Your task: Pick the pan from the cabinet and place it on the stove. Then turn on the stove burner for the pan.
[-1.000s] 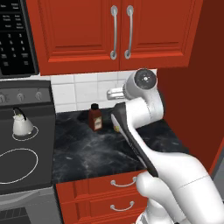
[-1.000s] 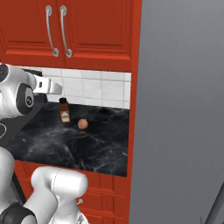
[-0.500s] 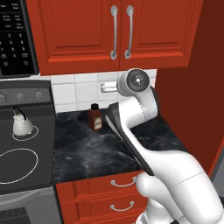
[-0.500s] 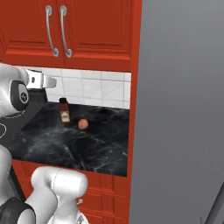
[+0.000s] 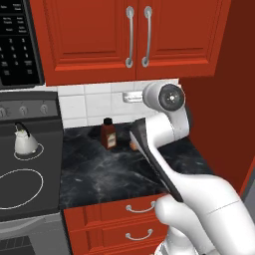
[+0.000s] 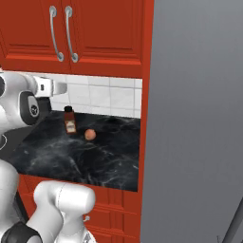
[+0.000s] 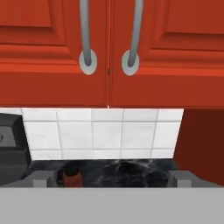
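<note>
The red cabinet (image 5: 94,40) hangs over the counter with both doors shut, so the pan is hidden. In the hand view, the lower ends of its two silver bar handles (image 7: 87,59) sit close above my gripper (image 7: 111,179). The gripper is open, its fingertips (image 7: 43,178) set wide apart with nothing between them. From the base views my gripper (image 5: 128,96) (image 6: 57,87) hovers in front of the white tiles, just below the cabinet's (image 6: 95,42) bottom edge. The stove (image 5: 30,194) lies at the left, with grey knobs (image 5: 22,109) along its back panel.
A white kettle (image 5: 25,142) stands on the stove's rear ring. A small brown bottle (image 5: 108,134) (image 6: 70,121) and a round orange fruit (image 6: 89,134) rest on the black marble counter (image 5: 99,174). A black microwave (image 5: 15,45) hangs at upper left; a tall red side panel (image 6: 146,95) bounds the right.
The hand has risen a little toward the cabinet's bottom edge and swung slightly sideways. Its jaws stay wide open. The cabinet doors have not moved.
</note>
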{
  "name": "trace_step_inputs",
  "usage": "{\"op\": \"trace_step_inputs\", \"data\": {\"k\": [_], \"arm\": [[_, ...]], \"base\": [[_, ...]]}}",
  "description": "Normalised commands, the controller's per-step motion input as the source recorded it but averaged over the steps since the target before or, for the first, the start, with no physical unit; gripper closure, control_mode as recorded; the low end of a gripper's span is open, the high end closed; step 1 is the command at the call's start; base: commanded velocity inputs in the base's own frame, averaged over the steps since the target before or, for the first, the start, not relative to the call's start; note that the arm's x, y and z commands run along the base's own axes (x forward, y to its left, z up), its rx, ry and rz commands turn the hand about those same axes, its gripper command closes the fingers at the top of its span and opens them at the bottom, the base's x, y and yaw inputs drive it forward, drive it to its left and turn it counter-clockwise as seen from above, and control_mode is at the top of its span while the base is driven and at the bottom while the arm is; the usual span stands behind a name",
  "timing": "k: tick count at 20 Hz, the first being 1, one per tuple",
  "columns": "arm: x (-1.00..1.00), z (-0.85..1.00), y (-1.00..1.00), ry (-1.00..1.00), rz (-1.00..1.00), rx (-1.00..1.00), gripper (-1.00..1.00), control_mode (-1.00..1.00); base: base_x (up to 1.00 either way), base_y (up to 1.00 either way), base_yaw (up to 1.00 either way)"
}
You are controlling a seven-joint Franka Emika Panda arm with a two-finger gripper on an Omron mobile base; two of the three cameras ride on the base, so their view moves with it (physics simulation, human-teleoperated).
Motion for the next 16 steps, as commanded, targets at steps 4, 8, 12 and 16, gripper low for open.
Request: {"op": "trace_step_inputs", "data": {"k": [4,8,12,16], "arm": [[0.00,0.24,-0.24,-0.24,0.14,0.00,-1.00,-1.00],[0.00,0.48,-0.06,-0.23,0.14,0.00,-1.00,-1.00],[0.00,0.53,0.00,-0.17,0.13,0.01,-1.00,-1.00],[0.00,0.55,0.02,-0.11,0.11,0.00,-1.00,-1.00]], "base": [[0.00,0.00,0.00],[0.00,0.00,0.00],[0.00,0.00,0.00],[0.00,0.00,0.00]]}}
